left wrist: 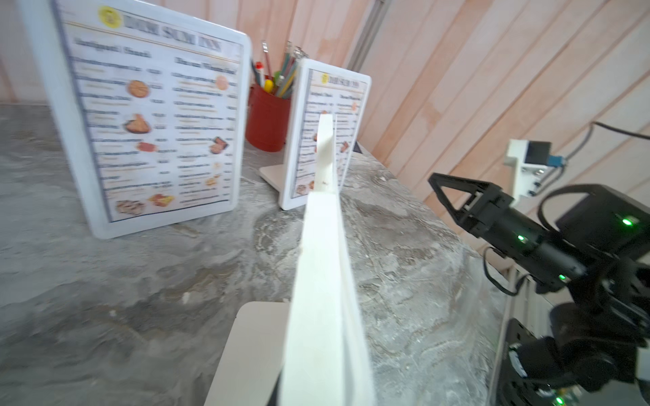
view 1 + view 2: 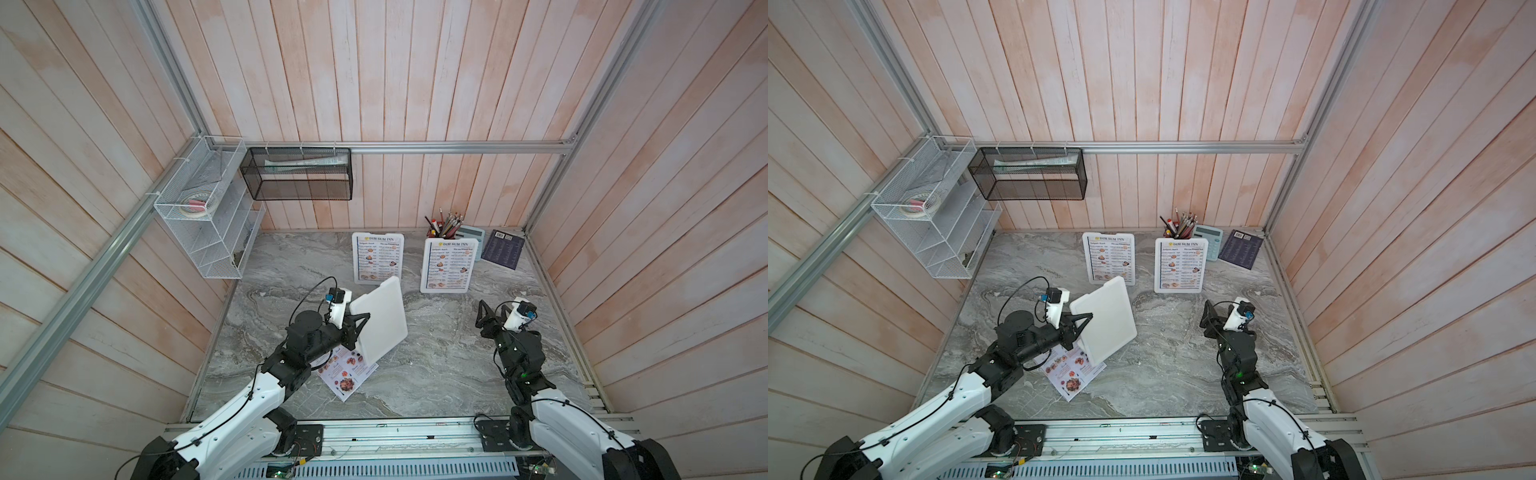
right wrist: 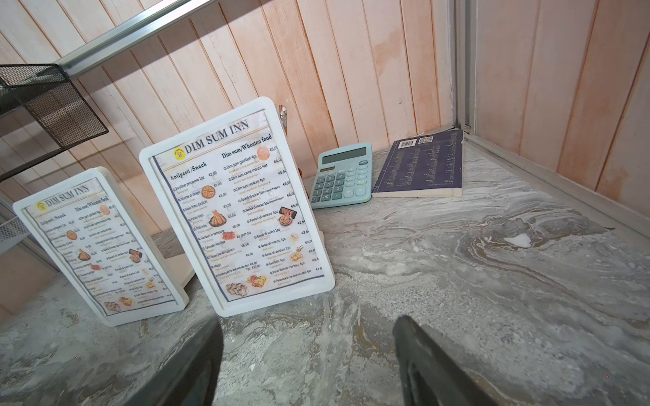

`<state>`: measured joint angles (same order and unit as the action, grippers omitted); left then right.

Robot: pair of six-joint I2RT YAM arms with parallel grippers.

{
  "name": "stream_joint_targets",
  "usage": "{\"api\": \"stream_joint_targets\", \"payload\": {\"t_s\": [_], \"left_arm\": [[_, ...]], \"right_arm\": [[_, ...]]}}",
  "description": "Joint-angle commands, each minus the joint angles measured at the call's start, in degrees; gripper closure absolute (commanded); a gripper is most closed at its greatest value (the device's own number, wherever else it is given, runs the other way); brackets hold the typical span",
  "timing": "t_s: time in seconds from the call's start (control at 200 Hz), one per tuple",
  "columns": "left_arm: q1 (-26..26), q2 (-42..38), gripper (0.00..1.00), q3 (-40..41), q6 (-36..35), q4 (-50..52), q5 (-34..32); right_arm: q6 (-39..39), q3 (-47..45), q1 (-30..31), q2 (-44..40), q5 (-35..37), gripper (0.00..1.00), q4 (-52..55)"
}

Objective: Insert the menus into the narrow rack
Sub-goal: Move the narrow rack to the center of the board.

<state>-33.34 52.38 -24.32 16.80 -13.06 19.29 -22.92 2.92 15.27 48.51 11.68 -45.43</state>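
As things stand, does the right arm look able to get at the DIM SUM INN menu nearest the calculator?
Probably yes: the right claw is open and faces the menu, with only bare table between them.

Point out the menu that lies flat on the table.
The colourful menu sheet near the left arm. The two DIM SUM INN menus stand upright in white frames.

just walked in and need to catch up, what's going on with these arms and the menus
The left arm has its jaws shut on the edge of a white stand, held tilted over a colourful menu lying flat on the table. Two DIM SUM INN menus stand upright in white frames farther back. The right arm hovers with jaws open and empty. The black mesh rack hangs on the back rail.
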Motion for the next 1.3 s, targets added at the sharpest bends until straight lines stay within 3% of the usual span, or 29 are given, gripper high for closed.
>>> {"api": "stream_joint_targets", "payload": {"t_s": [0.0,0.31,0.69,1.07,1.145,1.295], "left_arm": [[-2.85,3.95,0.98,-1.99,-3.71,-7.93,3.56],[-6.94,21.49,0.99,-9.04,-5.20,-17.79,10.08],[-10.93,31.17,0.99,-14.60,-7.87,-21.84,16.51],[-10.24,41.12,1.00,-17.06,-12.03,-23.49,14.66],[-9.22,41.46,0.93,-16.45,-12.05,-23.37,13.30],[-7.23,41.85,0.68,-14.11,-10.74,-25.02,12.08]], "right_arm": [[-0.49,1.12,-0.24,0.80,-0.13,0.22,-1.24],[-0.40,1.65,-0.18,1.41,-0.89,0.23,-0.97],[-0.84,2.02,-0.24,2.61,0.74,0.24,-1.16],[-1.64,1.19,-0.50,0.91,1.85,0.24,-0.65],[-1.69,1.56,-0.67,1.61,1.76,0.24,-0.59],[-1.70,1.52,-0.68,1.51,1.25,0.24,-0.72]]}}
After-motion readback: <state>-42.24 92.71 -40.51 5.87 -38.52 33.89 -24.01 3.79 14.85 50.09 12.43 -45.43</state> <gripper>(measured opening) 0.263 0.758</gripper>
